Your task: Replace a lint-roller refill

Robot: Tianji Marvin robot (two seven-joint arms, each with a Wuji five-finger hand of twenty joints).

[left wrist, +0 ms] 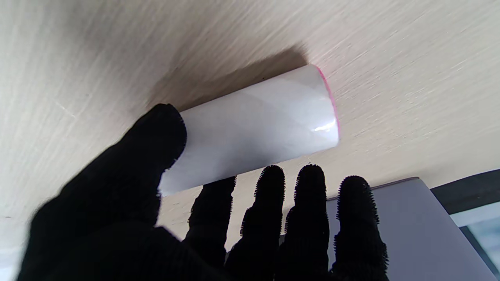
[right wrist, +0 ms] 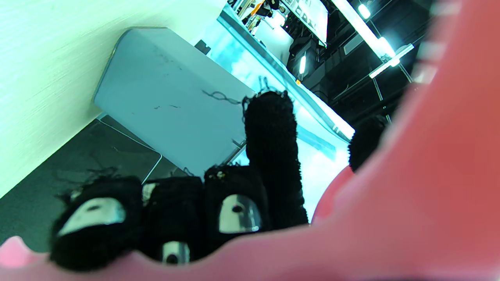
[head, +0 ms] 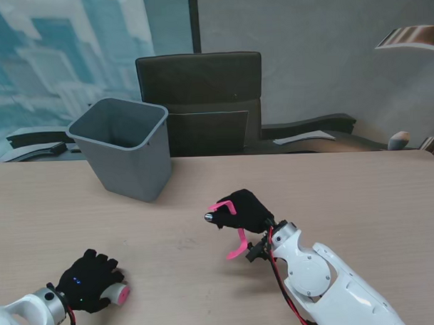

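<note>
A white refill roll [head: 119,293] with a pink end lies on the table near its front left edge. My left hand [head: 89,281] rests over it. In the left wrist view the thumb [left wrist: 156,148] touches the roll [left wrist: 258,125] on one side, and the other fingers [left wrist: 308,203] stand straight and spread along its other side, not curled around it. My right hand [head: 244,211] is near the table's middle, shut on the pink lint-roller handle [head: 238,247]. That handle [right wrist: 429,187] fills much of the right wrist view. It carries no roll.
A grey waste bin [head: 124,144] stands at the back left of the table, also seen in both wrist views [left wrist: 410,234] [right wrist: 175,105]. A black office chair [head: 200,99] is behind the far edge. Bare wood lies between my two hands.
</note>
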